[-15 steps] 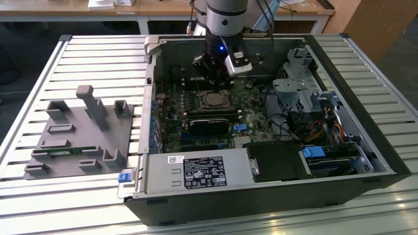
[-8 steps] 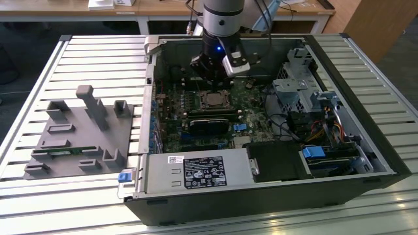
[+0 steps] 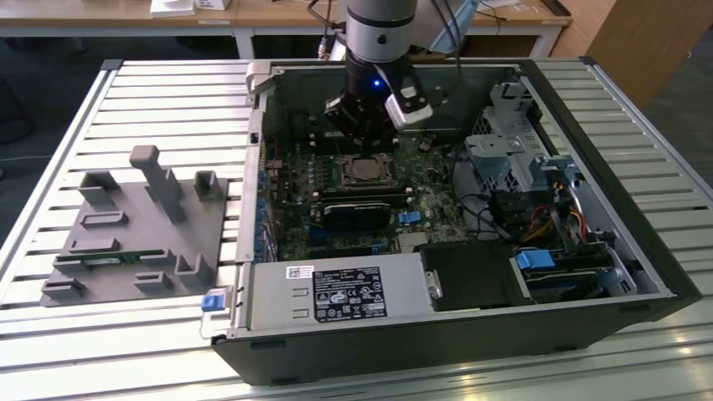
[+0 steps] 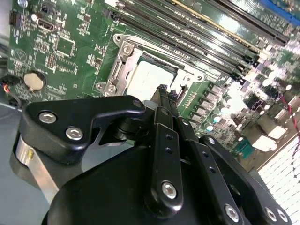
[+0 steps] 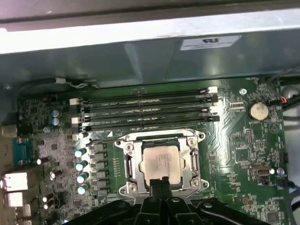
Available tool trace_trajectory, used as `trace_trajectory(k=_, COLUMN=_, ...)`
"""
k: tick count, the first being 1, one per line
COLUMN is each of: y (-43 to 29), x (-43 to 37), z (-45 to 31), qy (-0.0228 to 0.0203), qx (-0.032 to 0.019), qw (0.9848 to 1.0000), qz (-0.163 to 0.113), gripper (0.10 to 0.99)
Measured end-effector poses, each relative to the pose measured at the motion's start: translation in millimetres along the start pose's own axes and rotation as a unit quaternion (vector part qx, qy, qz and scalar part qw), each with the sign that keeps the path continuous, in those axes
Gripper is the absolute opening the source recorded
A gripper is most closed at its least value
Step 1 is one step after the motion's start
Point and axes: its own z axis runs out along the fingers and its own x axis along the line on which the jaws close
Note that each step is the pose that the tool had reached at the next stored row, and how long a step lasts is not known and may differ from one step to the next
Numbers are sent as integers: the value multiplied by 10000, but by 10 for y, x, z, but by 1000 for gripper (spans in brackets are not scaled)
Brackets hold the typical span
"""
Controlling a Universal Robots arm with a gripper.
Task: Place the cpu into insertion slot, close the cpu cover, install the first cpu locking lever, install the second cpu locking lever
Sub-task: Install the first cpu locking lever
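- Dull silver-grey, the cpu (image 5: 161, 161) lies flat in the insertion slot (image 5: 140, 159); in the exterior view it sits just above the middle of the frame (image 3: 365, 170).
- The cpu cover (image 5: 192, 161), a thin silver frame, is folded down around the chip, whose top shows through its window in both wrist views (image 4: 146, 79).
- Whether the locking levers along the frame's edges are latched cannot be told.
- The gripper (image 5: 161, 180) has its two black fingers pressed together with nothing between them. The tips stand at the chip's near edge; contact with it cannot be judged.
- In the second wrist view the narrow closed tips (image 4: 162, 89) point at the socket's rim.
- In the exterior view the gripper (image 3: 359, 144) hangs straight over the socket, in the upper middle of the frame, with a blue light (image 3: 379, 83) lit on the arm.
- Four long black memory slots (image 5: 145, 112) run beside the socket on the green motherboard (image 5: 243, 145).
- A round coin battery (image 5: 257, 110) sits well apart from the socket.
- A row of silver-topped capacitors (image 5: 80, 164) stands on the socket's other side.
- The open computer case (image 3: 657, 276) holds a grey power supply (image 3: 334, 292) in the lower middle of the exterior view.
- A grey fixture (image 3: 134, 225) rests on the slatted table (image 3: 167, 92) at the exterior view's left.
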Motion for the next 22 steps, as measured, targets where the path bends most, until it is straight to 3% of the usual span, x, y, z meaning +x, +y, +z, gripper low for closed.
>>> trace_trajectory(k=8, y=-3, x=32, z=2, qy=0, qx=-1, qw=10000, qz=-97, gripper=118)
trace_trajectory(k=13, y=-11, x=119, z=1, qy=-9, qx=-6, qw=10000, qz=-97, gripper=118)
trace_trajectory(k=22, y=-28, x=313, z=2, qy=-87, qx=-30, qw=9999, qz=-99, gripper=118)
